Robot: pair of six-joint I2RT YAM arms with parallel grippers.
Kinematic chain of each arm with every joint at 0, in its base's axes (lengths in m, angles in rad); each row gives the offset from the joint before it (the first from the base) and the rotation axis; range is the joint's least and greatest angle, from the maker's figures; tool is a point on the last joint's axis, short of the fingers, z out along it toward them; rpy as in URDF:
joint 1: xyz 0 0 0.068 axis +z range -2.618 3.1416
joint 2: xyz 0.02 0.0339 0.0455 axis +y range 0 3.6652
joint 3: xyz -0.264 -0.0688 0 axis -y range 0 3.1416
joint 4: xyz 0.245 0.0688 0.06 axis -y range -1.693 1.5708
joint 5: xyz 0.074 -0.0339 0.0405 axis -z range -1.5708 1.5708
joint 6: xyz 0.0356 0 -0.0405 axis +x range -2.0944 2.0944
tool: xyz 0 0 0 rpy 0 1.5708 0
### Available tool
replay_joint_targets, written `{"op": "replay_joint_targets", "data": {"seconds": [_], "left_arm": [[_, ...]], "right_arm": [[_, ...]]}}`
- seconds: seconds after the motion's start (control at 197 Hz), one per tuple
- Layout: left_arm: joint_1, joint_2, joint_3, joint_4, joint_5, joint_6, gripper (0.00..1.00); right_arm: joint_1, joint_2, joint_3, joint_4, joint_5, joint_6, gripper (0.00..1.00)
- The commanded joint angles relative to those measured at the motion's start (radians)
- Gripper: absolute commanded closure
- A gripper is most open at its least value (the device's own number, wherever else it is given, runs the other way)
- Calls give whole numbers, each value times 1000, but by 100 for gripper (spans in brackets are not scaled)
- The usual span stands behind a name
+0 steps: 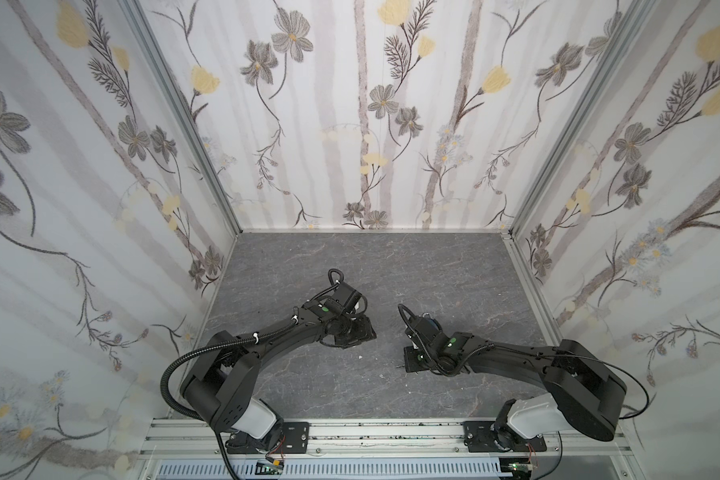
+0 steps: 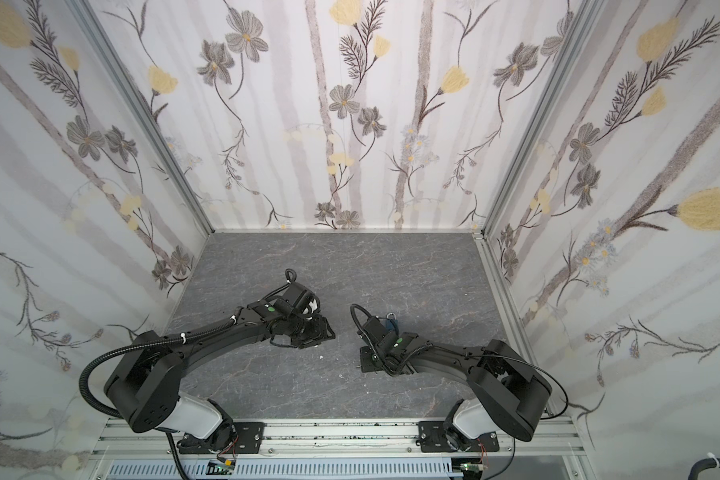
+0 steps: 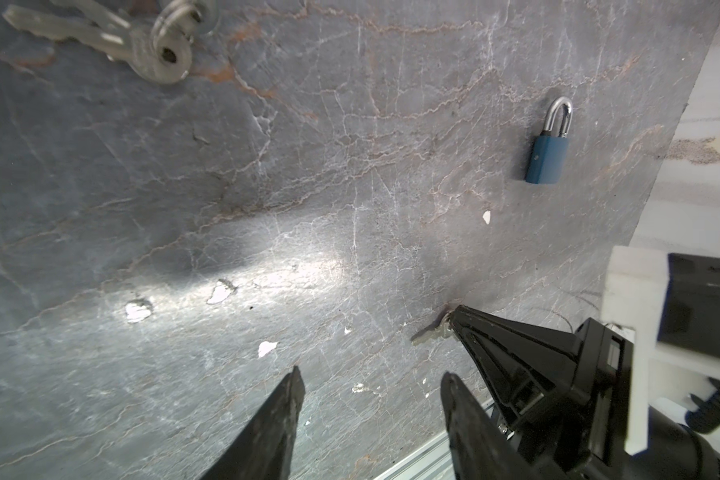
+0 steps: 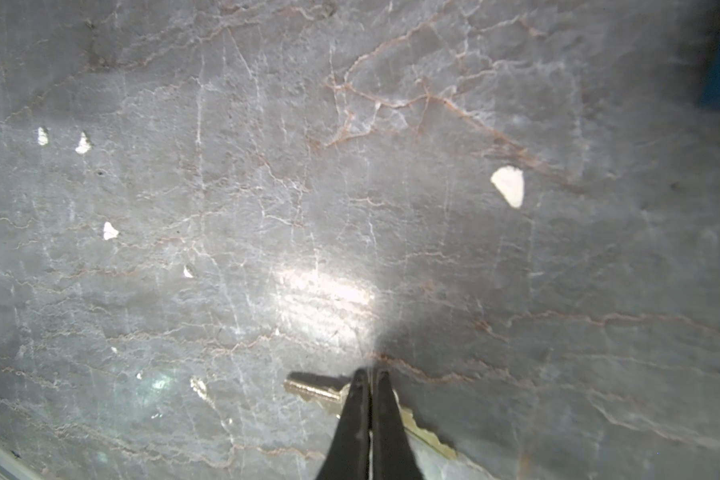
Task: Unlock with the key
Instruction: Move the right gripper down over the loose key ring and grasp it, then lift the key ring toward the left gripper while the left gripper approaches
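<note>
A blue padlock with a steel shackle lies flat on the grey stone-pattern table; in both top views it only peeks out behind the right wrist. My right gripper is down at the table with its jaws shut on a small metal key. The blade sticks out to one side and a toothed edge to the other. The left wrist view shows the same key at the right fingertips. My left gripper hovers open and holds nothing.
A bunch of silver keys on a ring lies on the table, far from the padlock in the left wrist view. Small white chips dot the surface. Floral walls close in three sides, and a metal rail runs along the front.
</note>
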Motion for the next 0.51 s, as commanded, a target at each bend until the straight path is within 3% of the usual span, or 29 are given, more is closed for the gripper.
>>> {"op": "replay_joint_targets", "data": {"seconds": [0.0, 0.275, 0.503], "left_arm": [[0, -32, -10, 30, -22, 12, 44], [2, -194, -54, 248, 46, 23, 41], [10, -334, -107, 417, 136, 52, 33]], "right_arm": [[-1, -55, 14, -3, 34, -21, 100], [-16, -262, 40, 23, -8, -137, 100], [-47, -438, 32, 91, -172, -256, 100]]}}
